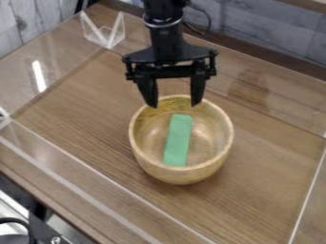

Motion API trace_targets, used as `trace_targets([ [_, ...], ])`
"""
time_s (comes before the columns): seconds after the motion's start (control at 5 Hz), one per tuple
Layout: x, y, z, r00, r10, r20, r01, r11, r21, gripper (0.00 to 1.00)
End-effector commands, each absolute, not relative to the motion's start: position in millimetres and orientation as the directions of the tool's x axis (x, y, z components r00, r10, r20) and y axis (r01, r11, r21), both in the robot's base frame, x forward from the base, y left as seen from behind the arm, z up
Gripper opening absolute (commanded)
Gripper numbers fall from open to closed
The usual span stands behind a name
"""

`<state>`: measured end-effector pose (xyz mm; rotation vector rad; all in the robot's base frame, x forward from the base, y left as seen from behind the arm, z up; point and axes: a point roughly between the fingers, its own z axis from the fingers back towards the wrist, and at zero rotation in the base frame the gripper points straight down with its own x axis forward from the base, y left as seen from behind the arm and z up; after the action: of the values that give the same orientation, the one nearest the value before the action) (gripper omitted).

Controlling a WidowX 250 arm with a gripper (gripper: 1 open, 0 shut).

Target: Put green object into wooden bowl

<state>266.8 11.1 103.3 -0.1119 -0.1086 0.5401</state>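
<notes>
Camera view, looking down at an angle onto a wood-grain table point(76, 124) w/ clear acrylic walls point(26, 95) around the work area. Green object point(178, 140) lies inside the wooden bowl point(151, 162), flat on the bowl's floor. Its long axis runs roughly near-to-far in the pic, w/ a slight tilt: far end leans a bit to the right, near end a bit to the left. Far end points toward the gripper, near end toward the bowl's front wall. Bar sits approx. in the middle of the bowl, maybe slightly right of center; both ends look close to the inner wall, but whether they actually touch it can't be told at this res.

Gripper point(171, 98) hangs above the bowl's far rim, pointing straight down. Jaws spread wide, two dark fingers point(148, 93) well apart, one each side of the bar's far end as seen from the cam. Nothing between them; they hold nothing. Fingertips are above the bar, not touching it, and appear clear of the rim too, though the tips overlap the bowl's back edge in the pic so exact gap is hard to judge.

Bowl sits approx. center of the table, round, light tan, thick walls. Black arm point(163, 24) rises from the gripper toward the top of the frame. Behind it, a clear angled bracket point(102, 33) near the back wall.
</notes>
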Motion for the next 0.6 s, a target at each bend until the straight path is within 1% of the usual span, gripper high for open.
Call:
trace_targets([
  [0.0,273.3,6.9,130.2,0.836,0.53,0.142,-0.507,0.845,-0.172,1.0],
  [0.4,277.8,5.0,132.6,0.802,0.581,0.14,-0.557,0.811,-0.177,1.0],
])
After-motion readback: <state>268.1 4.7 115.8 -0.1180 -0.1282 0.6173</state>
